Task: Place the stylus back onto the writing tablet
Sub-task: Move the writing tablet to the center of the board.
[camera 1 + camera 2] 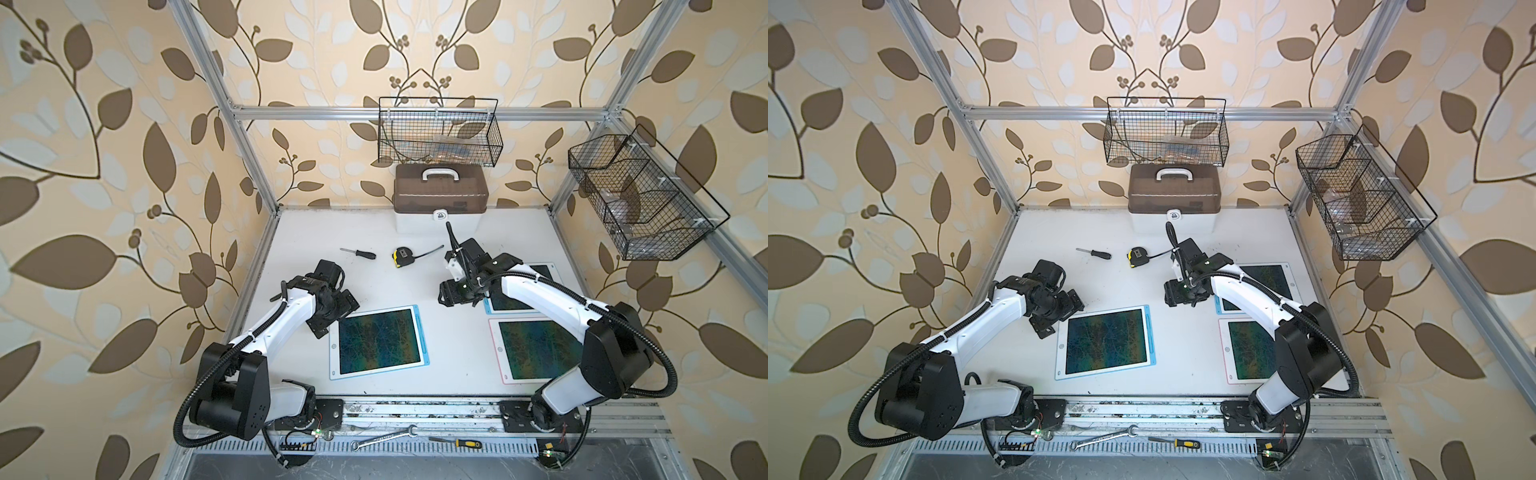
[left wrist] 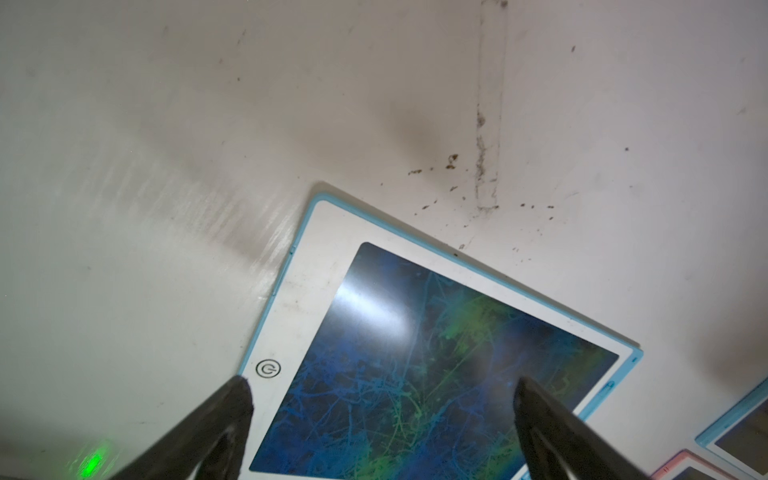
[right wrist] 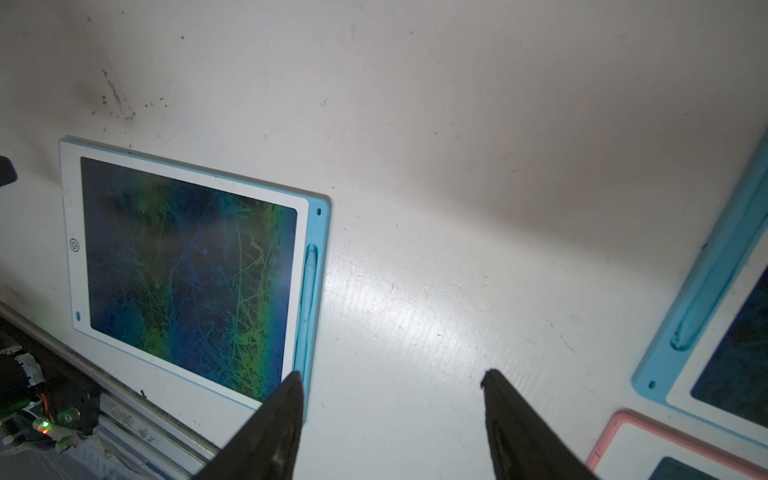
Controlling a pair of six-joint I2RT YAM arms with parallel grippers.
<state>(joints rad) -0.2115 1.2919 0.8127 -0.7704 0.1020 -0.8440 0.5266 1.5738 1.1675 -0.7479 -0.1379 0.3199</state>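
A blue-edged writing tablet lies flat at the middle front of the table in both top views. Its light blue stylus lies in the groove along the tablet's blue side edge. My left gripper hangs open over the tablet's far left corner, near its round button, with nothing between the fingers. My right gripper stands open above bare table to the right of the tablet, and one fingertip overlaps the stylus edge in the right wrist view.
A second blue tablet lies partly under my right arm, with a pink-edged tablet in front of it. A screwdriver, a tape measure and a brown toolbox lie further back. Wire baskets hang on the frame.
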